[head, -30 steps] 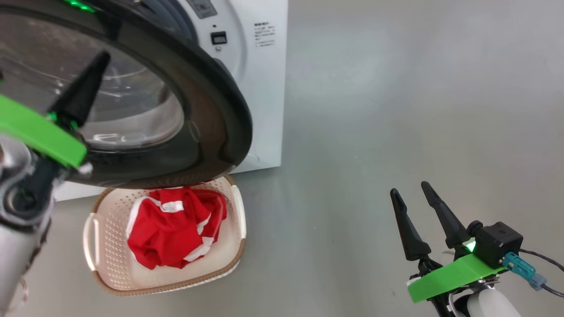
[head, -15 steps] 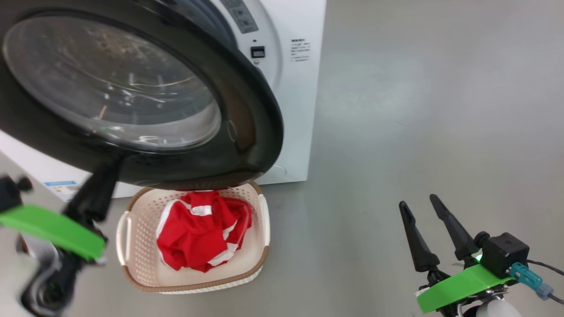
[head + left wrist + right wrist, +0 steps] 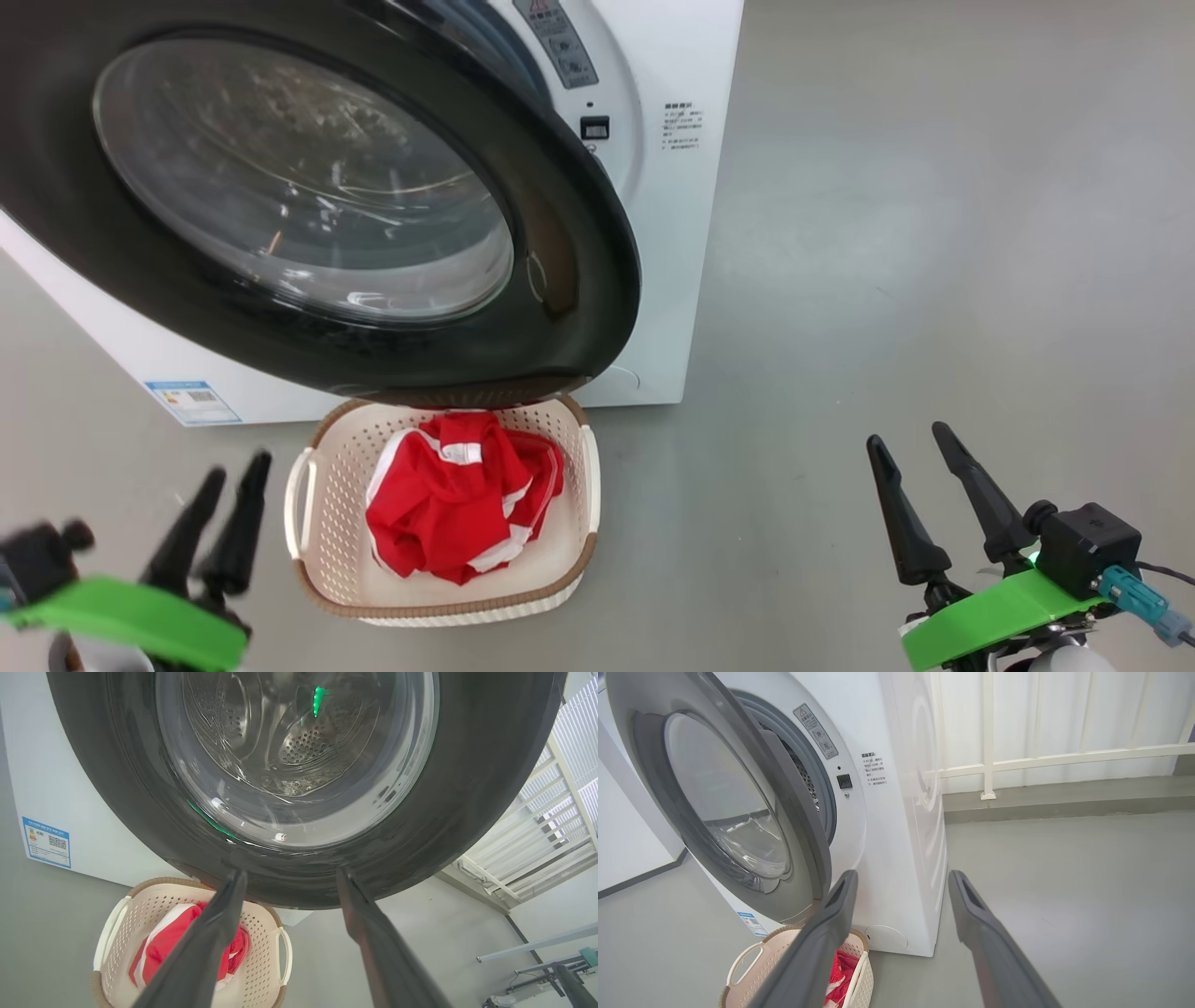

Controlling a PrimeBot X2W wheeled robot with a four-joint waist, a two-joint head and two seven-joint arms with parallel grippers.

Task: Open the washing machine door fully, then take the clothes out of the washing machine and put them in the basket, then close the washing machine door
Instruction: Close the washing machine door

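We count one washing machine (image 3: 674, 233), one washing machine door (image 3: 308, 205), one basket (image 3: 336, 485) and two grippers. The door stands swung out from the machine's front. Its top is cut off in the head view.

The basket sits on the grey floor (image 3: 887, 233) at the machine's foot, and the door's lower rim covers its far rim. The clothes (image 3: 457, 504) lie in it as one red heap with white bands. How many garments there are we cannot tell.

The left gripper (image 3: 239, 467) is blurred. It hangs just left of the basket, its fingers spread on nothing. The right gripper (image 3: 906, 435) hangs well apart to the right, fingers likewise spread and empty. A small blue label (image 3: 191, 401) marks the machine's lower front.
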